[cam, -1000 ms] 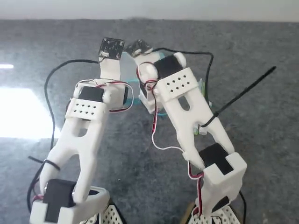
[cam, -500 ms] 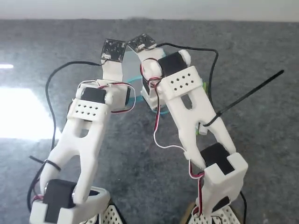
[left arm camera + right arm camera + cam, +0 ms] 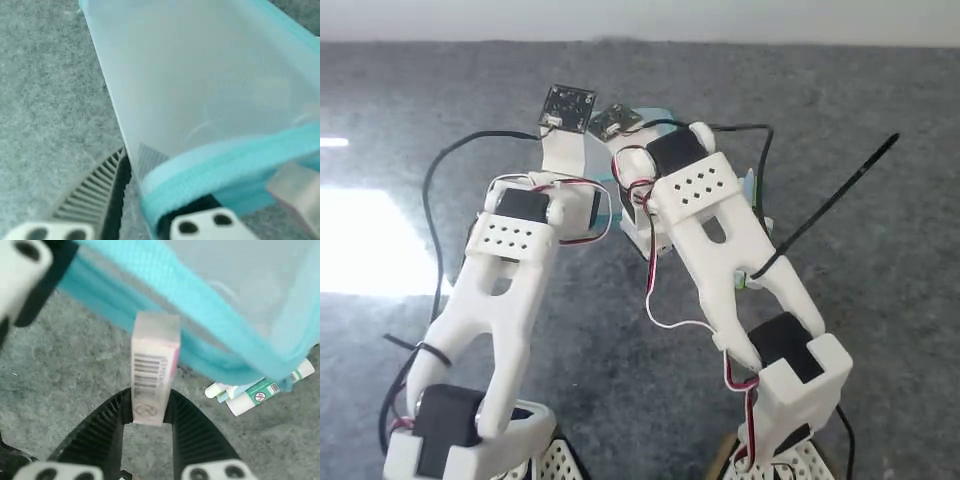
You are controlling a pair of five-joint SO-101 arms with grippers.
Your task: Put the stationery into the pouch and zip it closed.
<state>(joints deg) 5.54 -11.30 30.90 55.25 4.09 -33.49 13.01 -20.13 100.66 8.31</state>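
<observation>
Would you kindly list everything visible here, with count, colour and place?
Translucent plastic pouch with teal zip: one, clear and teal, between the grippers.
Small box with barcode: one, whitish with pink, at the zip.
White pens with green labels: at least two, white, on the table by the pouch.
Grey speckled table: one, grey, under everything.
Left gripper: one, black and white, clamping the pouch's edge.
Right gripper: one, black and white, holding the box.

Pens (image 3: 248,394) partly under the pouch's corner, a far end showing beyond
</observation>
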